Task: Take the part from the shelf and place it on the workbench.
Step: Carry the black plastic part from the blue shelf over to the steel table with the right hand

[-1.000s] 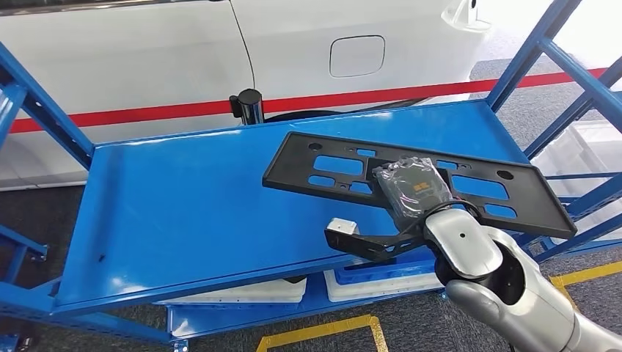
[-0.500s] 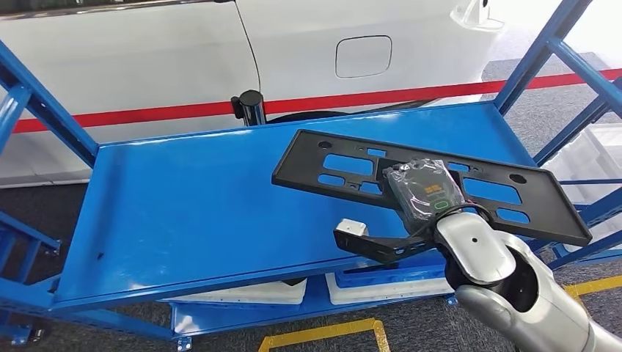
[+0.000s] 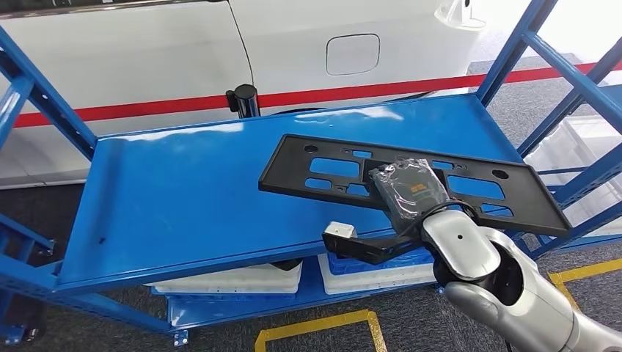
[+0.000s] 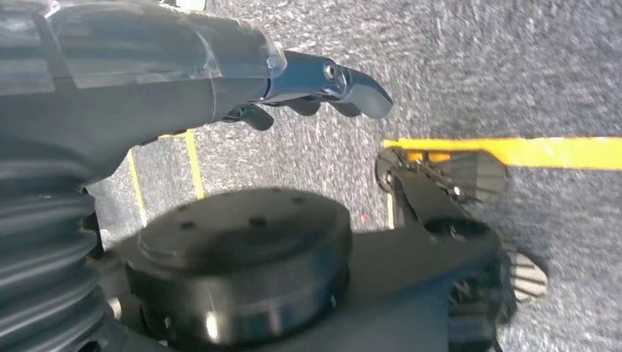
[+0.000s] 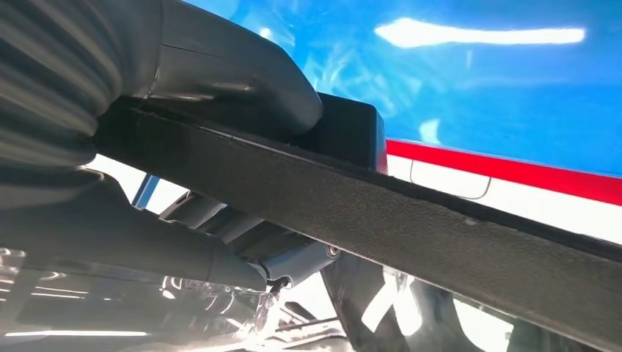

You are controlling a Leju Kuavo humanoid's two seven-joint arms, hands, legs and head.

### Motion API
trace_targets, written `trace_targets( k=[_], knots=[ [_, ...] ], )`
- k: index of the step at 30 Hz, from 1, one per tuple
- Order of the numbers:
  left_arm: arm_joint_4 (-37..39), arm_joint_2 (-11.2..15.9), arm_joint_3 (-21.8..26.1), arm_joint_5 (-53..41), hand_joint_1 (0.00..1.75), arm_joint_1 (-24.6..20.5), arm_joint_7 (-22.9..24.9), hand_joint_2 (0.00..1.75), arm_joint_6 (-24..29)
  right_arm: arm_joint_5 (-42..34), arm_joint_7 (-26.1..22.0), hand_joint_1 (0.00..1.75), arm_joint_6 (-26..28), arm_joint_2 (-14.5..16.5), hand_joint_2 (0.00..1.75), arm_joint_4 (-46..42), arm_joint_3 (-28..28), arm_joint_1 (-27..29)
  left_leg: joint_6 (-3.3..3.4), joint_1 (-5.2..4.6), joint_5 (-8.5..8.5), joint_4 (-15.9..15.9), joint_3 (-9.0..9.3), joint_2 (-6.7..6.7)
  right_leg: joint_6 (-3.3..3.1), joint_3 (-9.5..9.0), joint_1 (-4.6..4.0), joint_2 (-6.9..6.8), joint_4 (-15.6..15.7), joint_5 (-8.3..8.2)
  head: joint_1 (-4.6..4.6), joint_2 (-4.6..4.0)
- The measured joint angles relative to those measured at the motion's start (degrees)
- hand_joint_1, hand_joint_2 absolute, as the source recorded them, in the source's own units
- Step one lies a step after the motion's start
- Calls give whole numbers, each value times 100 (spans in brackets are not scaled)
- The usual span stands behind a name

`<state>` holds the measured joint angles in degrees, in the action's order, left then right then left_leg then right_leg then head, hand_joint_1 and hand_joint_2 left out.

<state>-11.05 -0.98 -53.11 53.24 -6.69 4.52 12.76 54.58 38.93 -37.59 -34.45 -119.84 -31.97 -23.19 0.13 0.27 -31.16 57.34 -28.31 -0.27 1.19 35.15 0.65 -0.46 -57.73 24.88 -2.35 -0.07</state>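
One robot hand grips a black part.
Right hand grasps the part mid-frame, above the blue shelf; left hand hangs, fingers loosely curled, holding nothing.

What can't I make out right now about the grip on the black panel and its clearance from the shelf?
- Right hand fingers, head view: hidden by its plastic-wrapped back and the black panel.
- Finger contact, right wrist view: the panel's edge crosses the frame and blocks it.
- Panel's underside and gap above the blue shelf, head view: hidden by the panel itself.
- Workbench: I can't locate it.
- Left hand, left wrist view: hangs over grey floor, fingers partly curled.
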Motion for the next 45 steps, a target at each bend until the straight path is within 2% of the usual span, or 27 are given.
trace_targets(
  k=[2, 5, 6, 7, 9, 11, 12, 14, 16, 17, 20, 21, 22, 23, 25, 27, 28, 31, 33, 35, 36, 37, 38, 39, 41, 43, 45],
  knots=[
    [1, 1, 0, -8, 0, 1, -4, 175, 1, -10, 0, 175, 0, -8, 175, 0, 1, 4, 93, 11, 105, -27, -84, 7, 56, 89, 16, 12, -175, 219, -9, 0],
    [-1, 1, 0, -13, 0, 0, -16, 175, 0, -55, 0, 175, 0, -25, 175, 2, -2, 4, 170, -1, 274, -29, -295, 11, 112, 368, 22, 24, -1148, 994, -78, 0],
    [-1, 1, 0, -13, 0, 4, -16, 175, 0, -66, 0, 175, 0, -27, 175, 3, -4, 4, 178, -12, 326, -25, -368, 12, 119, 411, 22, 24, -1439, 1128, -101, 0],
    [-1, 1, 0, -13, 0, 7, -18, 175, 0, -72, 0, 175, 0, -28, 175, 5, -5, 4, 180, -23, 375, -20, -437, 12, 115, 378, 21, 24, -1569, 1138, -118, 0],
    [-1, -1, 0, -13, 0, 9, -24, 175, 0, -86, 0, 175, 2, -28, 175, 7, -5, -9, 171, -45, 463, -15, -550, 14, 75, 26, 13, 24, -1217, 873, -151, 0],
    [-1, -7, 0, -13, 0, 6, -32, 175, 0, -108, 0, 175, 11, -30, 175, 5, -3, -52, 143, -68, 537, -8, -623, 23, -1, -526, -12, 32, -395, 640, -186, 0],
    [-1, -10, 0, -12, 0, 4, -35, 175, 0, -115, 0, 175, 19, -31, 175, 3, -1, -75, 119, -80, 578, -5, -650, 32, -33, -716, -26, 37, -75, 607, -196, 0],
    [-1, -15, 0, -11, 0, 3, -37, 175, 0, -122, 0, 175, 30, -33, 175, -1, 1, -103, 61, -90, 660, -2, -700, 57, -74, -836, -52, 42, 201, 612, -210, 0],
    [1, -12, 0, -9, 0, 6, -37, 175, 1, -131, 0, 175, 38, -31, 175, -2, -3, -107, -3, -86, 648, 35, -766, 70, -136, -770, -35, 27, 246, 543, -207, 0],
    [1, -10, 0, -9, 0, 6, -37, 175, 2, -133, 0, 175, 44, -30, 175, -2, -4, -108, -36, -82, 520, 141, -821, 65, -179, -724, -22, 16, 264, 493, -190, 0],
    [2, -9, 0, -2, 0, 2, -48, 175, 2, -135, 0, 175, 64, -30, 175, -3, -3, -102, -130, -37, -246, 1054, -1096, 34, -250, -535, -24, -5, 257, 339, -75, 0],
    [2, -9, 0, -1, 0, 2, -53, 175, 2, -133, 0, 175, 65, -30, 175, -4, 0, -91, -152, -25, -404, 1397, -1165, 28, -247, -460, -29, -10, 239, 291, -50, 0],
    [2, -9, 0, -7, 0, 1, -58, 175, 0, -126, 0, 175, 58, -31, 175, -7, 4, -75, -167, -18, -430, 1613, -1169, 25, -240, -381, -31, -15, 213, 247, -33, 0],
    [2, -8, 0, -18, 0, 1, -56, 175, -2, -112, 0, 175, 42, -32, 175, -11, 15, -47, -174, -14, -334, 1639, -1086, 25, -230, -300, -32, -20, 179, 210, -22, 0],
    [2, -4, -2, -78, 0, -1, -48, 175, -7, -46, 0, 175, -41, -44, 175, -59, 83, 79, -164, 0, -38, 1125, -632, 22, -197, -156, -32, -27, 95, 154, -1, 0],
    [2, -1, -16, -176, 0, -7, -42, 175, -15, 47, 1, 175, -177, -83, 175, -189, 251, 326, -122, 5, -9, 377, -104, -10, -146, -64, -46, -41, 18, 112, 10, 0],
    [2, 1, -27, -223, 0, -10, -42, 175, -20, 84, 2, 175, -245, -112, 175, -274, 364, 473, -92, -2, -62, 145, 36, -33, -114, -41, -51, -53, -5, 85, 7, 0],
    [2, 2, -73, -316, 0, -4, -47, 175, -24, 121, 4, 175, -376, -211, 175, -527, 713, 911, 35, -21, -34, 8, 15, -79, -1, 13, -36, -64, -20, 30, -10, 0],
    [2, 1, -114, -339, 0, 1, -60, 175, -20, 120, 5, 175, -417, -286, 175, -684, 947, 1189, 133, -9, 89, -12, -101, -78, 65, 122, -20, -30, -277, 367, -33, 0],
    [2, -2, -134, -341, 0, 0, -77, 175, -16, 118, 7, 175, -439, -348, 175, -811, 1154, 1373, 191, -20, 215, -11, -257, -78, 101, 282, -13, -1, -913, 948, -87, 0],
    [2, -5, -137, -340, 0, 2, -85, 175, -15, 116, 7, 175, -442, -369, 175, -856, 1232, 1425, 203, -33, 280, -8, -342, -79, 106, 335, -14, 4, -1255, 1139, -110, 0],
    [2, -10, -137, -338, 0, 3, -93, 175, -15, 115, 7, 175, -444, -386, 175, -889, 1295, 1461, 210, -48, 347, -5, -430, -78, 100, 334, -15, 8, -1494, 1198, -129, 0],
    [2, -14, -138, -337, 0, 5, -101, 175, -15, 114, 7, 175, -445, -401, 175, -915, 1346, 1486, 212, -63, 413, -1, -518, -77, 86, 257, -16, 10, -1569, 1124, -147, 0],
    [2, -18, -138, -337, 0, 5, -108, 175, -15, 113, 7, 175, -445, -414, 175, -939, 1392, 1504, 210, -77, 477, 3, -601, -76, 63, 88, -19, 12, -1443, 958, -164, 0],
    [1, -29, -138, -336, 0, 2, -118, 175, -15, 113, 6, 175, -446, -443, 175, -994, 1483, 1522, 193, -100, 589, 13, -729, -74, -7, -470, -40, 15, -709, 692, -203, 0],
    [0, -42, -138, -336, 0, -1, -124, 175, -15, 114, 6, 175, -445, -474, 175, -1056, 1569, 1525, 151, -112, 693, 19, -800, -64, -76, -954, -72, 20, 73, 721, -218, 0],
    [1, -45, -138, -334, 0, 0, -128, 175, -15, 113, 7, 175, -445, -496, 175, -1098, 1634, 1533, 87, -104, 802, 10, -842, -44, -129, -1063, -102, 28, 351, 756, -220, 1]
  ],
)
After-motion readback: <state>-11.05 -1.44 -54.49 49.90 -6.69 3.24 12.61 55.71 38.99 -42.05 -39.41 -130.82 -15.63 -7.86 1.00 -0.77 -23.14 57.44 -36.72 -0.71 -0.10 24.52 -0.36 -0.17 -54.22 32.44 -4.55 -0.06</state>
